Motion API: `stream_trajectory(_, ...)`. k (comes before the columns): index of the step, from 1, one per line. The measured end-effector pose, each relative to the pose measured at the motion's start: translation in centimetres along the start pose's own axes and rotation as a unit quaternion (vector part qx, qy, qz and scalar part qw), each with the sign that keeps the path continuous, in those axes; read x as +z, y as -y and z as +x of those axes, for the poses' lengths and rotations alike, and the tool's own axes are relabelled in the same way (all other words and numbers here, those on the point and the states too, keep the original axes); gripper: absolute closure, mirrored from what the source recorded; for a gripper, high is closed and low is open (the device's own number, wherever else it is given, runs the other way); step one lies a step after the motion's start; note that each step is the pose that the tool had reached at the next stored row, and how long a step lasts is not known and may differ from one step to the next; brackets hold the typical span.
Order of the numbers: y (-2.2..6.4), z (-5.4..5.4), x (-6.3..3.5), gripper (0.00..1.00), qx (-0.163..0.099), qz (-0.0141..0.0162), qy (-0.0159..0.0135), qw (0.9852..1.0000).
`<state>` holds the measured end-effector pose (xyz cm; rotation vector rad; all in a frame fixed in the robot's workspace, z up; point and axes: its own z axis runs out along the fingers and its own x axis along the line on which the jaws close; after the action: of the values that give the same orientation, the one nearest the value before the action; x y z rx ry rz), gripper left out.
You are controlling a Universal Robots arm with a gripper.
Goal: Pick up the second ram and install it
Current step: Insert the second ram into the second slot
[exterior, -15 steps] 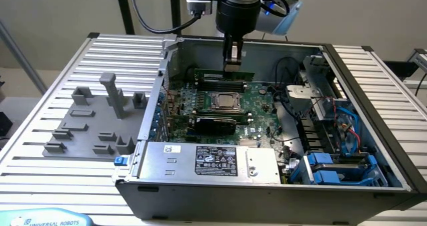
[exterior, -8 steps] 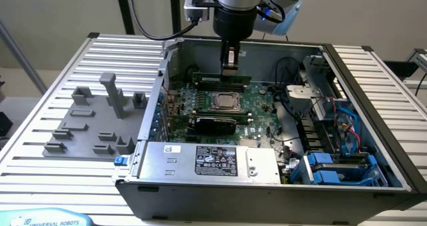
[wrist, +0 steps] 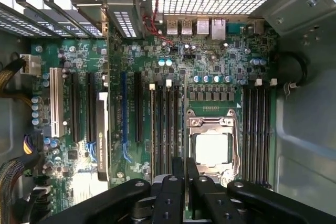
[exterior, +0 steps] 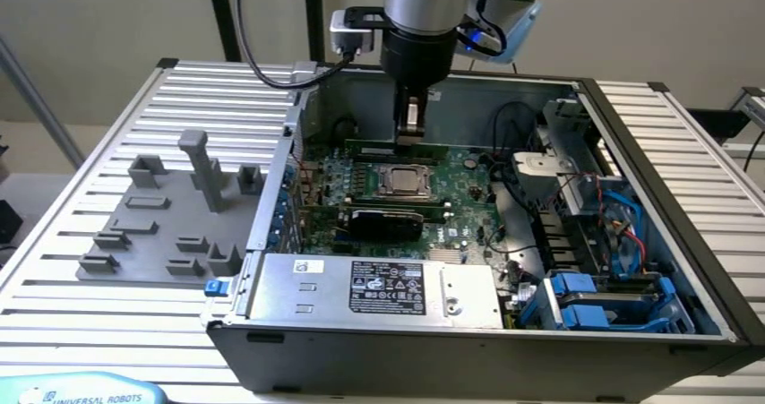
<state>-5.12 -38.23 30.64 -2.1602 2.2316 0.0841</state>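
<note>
Pincer (exterior: 410, 135) is down inside the open computer case (exterior: 358, 350), hanging right over the motherboard, just beside the processor socket (exterior: 407, 182) on its near edge as the exterior view has it. At the tips there's a long green strip standing on edge, and I'm reading that as the second ram (exterior: 371, 141). It is held in the air along the socket's near side, level, toward the memory slots there.

From the wrist, the pincer (wrist: 184, 169) is pressed nearly together with just a thin dark sliver in the gap, so by my reckoning it's pinching the stick across its flat faces near the top edge. The socket (wrist: 212, 148) lies just beside the tips, with the slot bank (wrist: 165, 129) close on its other flank.

Well apart from the socket, out on the table (exterior: 669, 117) to the exterior view's left, the gray fixture (exterior: 167, 216) carries no green stick.

On handling, I'd call this board light and stiff but edge-thin and easy to hurt. Twisting or a skewed push could strain it, and its chips and contact edge want no squeezing. The best hold looks like the bare top edge near mid-length, faces clamped squarely, so the stick stays upright.
</note>
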Motion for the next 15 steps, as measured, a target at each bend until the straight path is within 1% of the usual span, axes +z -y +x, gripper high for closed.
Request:
stream_trajectory(7,0.12,0.1,1.27,0.87,0.000,0.0000,0.0000,1.0000)
stream_trajectory(15,0.55,0.4,2.70,0.87,0.000,0.0005,0.0000,1.0000)
